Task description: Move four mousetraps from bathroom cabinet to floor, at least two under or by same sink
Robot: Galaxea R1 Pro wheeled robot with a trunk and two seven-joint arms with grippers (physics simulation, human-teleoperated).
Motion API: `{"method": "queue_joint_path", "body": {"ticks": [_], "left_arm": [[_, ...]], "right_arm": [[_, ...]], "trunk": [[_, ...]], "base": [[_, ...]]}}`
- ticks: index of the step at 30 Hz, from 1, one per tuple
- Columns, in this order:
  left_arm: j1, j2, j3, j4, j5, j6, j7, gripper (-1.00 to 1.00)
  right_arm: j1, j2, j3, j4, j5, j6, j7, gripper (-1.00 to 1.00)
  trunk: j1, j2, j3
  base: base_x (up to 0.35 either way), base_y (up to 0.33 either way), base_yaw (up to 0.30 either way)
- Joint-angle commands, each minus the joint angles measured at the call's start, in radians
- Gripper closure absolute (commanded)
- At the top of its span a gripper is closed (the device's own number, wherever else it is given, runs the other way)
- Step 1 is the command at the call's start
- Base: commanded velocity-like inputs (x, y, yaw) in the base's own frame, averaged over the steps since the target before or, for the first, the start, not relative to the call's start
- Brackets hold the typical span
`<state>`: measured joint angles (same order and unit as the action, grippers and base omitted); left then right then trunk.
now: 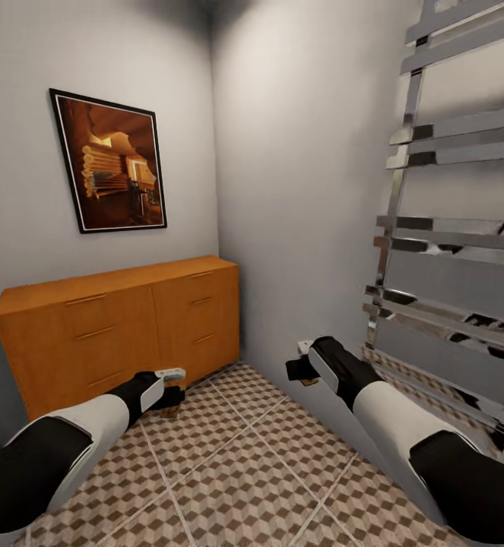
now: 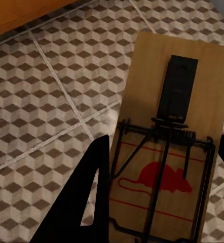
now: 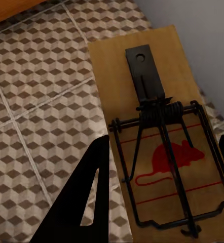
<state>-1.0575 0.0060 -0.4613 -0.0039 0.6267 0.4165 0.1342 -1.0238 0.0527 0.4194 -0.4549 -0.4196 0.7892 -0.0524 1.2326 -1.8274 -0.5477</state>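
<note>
Each of my grippers holds a tan wooden mousetrap with dark spring wire and a red mouse mark. The left gripper (image 1: 169, 399) is shut on one mousetrap (image 2: 175, 142), held low above the cube-patterned bathroom floor (image 1: 244, 463) just in front of the orange-brown cabinet (image 1: 122, 327). The right gripper (image 1: 301, 370) is shut on a second mousetrap (image 3: 162, 136), held close to the grey wall. In both wrist views a dark finger (image 2: 89, 202) flanks the plate. The cabinet's drawers look closed. The bathroom sink is out of view.
A chrome towel rail (image 1: 449, 251) covers the right wall beside my right arm. A framed picture (image 1: 109, 161) hangs above the cabinet. The grey corner wall (image 1: 297, 190) closes the far end; tiled floor lies open between my arms.
</note>
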Motion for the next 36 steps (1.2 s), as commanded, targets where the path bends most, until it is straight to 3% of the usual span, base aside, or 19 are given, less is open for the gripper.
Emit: {"method": "queue_joint_path", "body": {"ticks": [1,6,14,15,17,18,20,21,26,36], "left_arm": [[0.008,0.000,-0.007,-0.001,0.008,0.002,0.007,1.00],[0.035,-0.001,-0.007,-0.001,0.010,-0.061,0.008,1.00],[0.134,-0.006,-0.006,-0.001,0.014,-0.127,0.007,1.00],[0.143,-0.007,-0.006,-0.001,0.018,-0.135,0.007,1.00],[0.185,-0.010,-0.006,-0.001,0.045,-0.162,0.007,1.00],[0.254,-0.022,-0.006,-0.001,0.119,-0.200,0.008,1.00],[0.301,-0.026,-0.006,-0.001,0.140,-0.226,0.008,1.00],[0.348,-0.030,-0.006,-0.001,0.150,-0.275,0.008,1.00],[0.451,-0.031,-0.005,-0.001,0.169,-0.319,0.008,1.00],[0.575,-0.038,-0.006,-0.001,0.251,-0.427,0.007,1.00]], "right_arm": [[-0.001,0.000,0.006,0.025,-0.010,-0.020,-0.003,1.00],[0.000,0.002,0.027,0.117,-0.010,-0.088,0.004,1.00],[0.100,0.032,0.176,0.144,-0.010,-0.106,-0.006,1.00],[0.107,0.033,0.181,0.145,-0.010,-0.108,-0.007,1.00],[0.135,0.034,0.193,0.147,-0.010,-0.126,-0.009,1.00],[0.225,0.032,0.200,0.171,-0.010,-0.191,-0.010,1.00],[0.288,0.033,0.202,0.205,-0.010,-0.251,-0.009,1.00],[0.336,0.033,0.202,0.263,-0.010,-0.321,-0.003,1.00],[0.363,0.032,0.201,0.450,-0.017,-0.490,0.004,1.00],[0.467,0.026,0.198,0.486,-0.020,-0.574,0.001,1.00]], "trunk": [[-0.001,-0.001,-0.001],[-0.001,-0.001,-0.001],[-0.001,-0.001,-0.001],[-0.001,-0.001,-0.001],[-0.001,-0.001,-0.001],[-0.001,-0.001,-0.001],[-0.001,-0.001,-0.001],[-0.001,-0.001,-0.001],[-0.001,-0.001,-0.001],[-0.001,-0.001,-0.001]], "base": [[-0.263,-0.132,0.000],[-0.246,-0.123,0.000],[-0.074,-0.029,0.000],[-0.010,-0.004,0.000],[-0.005,-0.002,0.000],[0.000,0.000,0.000],[0.000,0.000,0.018],[0.000,0.000,0.191],[0.000,0.000,0.256],[0.000,0.000,0.279]]}}
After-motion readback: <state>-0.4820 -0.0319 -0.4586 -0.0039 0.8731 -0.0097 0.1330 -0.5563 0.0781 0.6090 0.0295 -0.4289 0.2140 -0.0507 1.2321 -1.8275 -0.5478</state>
